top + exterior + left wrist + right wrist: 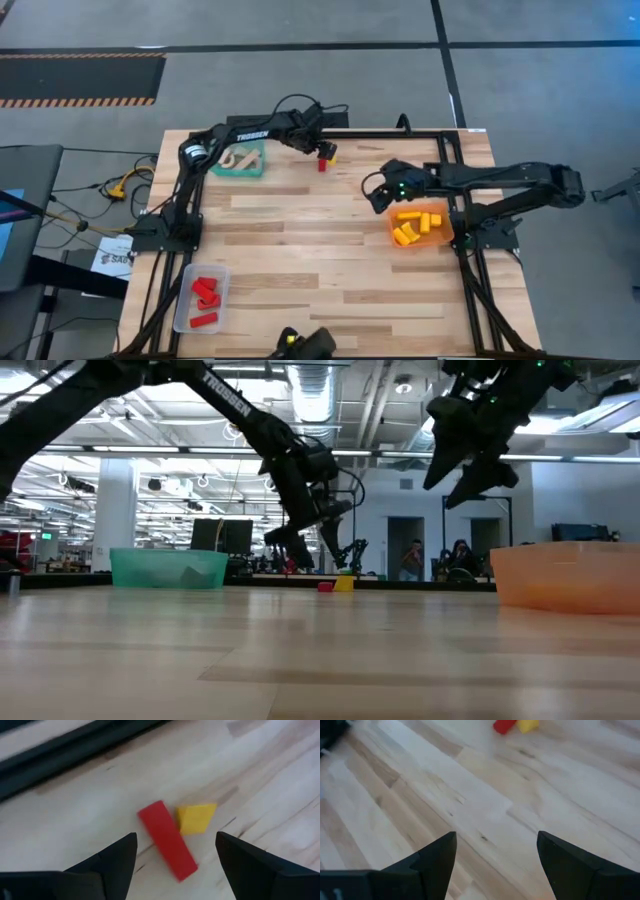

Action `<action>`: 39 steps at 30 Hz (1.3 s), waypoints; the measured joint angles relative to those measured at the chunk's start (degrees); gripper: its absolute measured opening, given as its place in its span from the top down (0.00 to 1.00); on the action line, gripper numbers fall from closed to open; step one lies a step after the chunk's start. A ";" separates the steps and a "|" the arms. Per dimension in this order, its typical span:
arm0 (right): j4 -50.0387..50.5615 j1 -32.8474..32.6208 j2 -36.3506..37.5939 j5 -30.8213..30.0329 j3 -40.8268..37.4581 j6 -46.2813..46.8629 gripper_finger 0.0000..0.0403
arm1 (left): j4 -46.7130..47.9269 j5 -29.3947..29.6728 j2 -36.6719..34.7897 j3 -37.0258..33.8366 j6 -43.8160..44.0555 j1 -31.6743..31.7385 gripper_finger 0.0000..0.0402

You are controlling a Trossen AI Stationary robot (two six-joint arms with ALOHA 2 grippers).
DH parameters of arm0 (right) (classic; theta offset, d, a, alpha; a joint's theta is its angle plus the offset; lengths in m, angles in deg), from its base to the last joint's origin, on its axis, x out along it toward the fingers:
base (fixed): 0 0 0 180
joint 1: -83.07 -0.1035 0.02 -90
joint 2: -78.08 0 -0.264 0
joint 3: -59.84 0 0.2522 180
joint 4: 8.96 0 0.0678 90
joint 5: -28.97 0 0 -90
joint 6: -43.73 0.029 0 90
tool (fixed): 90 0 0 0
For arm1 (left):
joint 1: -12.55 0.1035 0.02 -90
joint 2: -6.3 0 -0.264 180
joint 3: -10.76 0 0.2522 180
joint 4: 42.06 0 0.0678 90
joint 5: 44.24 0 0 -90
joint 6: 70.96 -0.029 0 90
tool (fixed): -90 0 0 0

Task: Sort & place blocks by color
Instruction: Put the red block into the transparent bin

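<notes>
Hovering wide open, left gripper (pixel 175 865) straddles red brick (pixel 167 840), apparently untouched.

"TROSSEN" in white — on the left arm (pixel 252 134)

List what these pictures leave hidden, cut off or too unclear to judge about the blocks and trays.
- Pale wood blocks in the teal tray: high view, the left arm crosses over the tray, so no count.
- Orange tray: low view, its wall hides the yellow blocks inside.
- Clear tray: only in the high view; red pieces overlap, count uncertain.
- Red block and yellow block: left wrist view is blurred; touching or apart, unclear.
</notes>
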 joint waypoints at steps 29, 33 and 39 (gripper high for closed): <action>1.47 -5.91 -0.90 2.37 -0.02 -4.65 0.27 | 27.22 5.15 12.33 16.41 1.58 2.05 0.43; 1.50 -7.65 -0.90 2.39 -0.02 -4.63 0.27 | 27.39 5.36 12.33 16.41 -0.78 2.04 0.46; 1.56 -9.29 -0.90 2.35 -0.02 -3.59 0.27 | 26.46 4.57 12.24 14.61 -4.65 2.02 0.53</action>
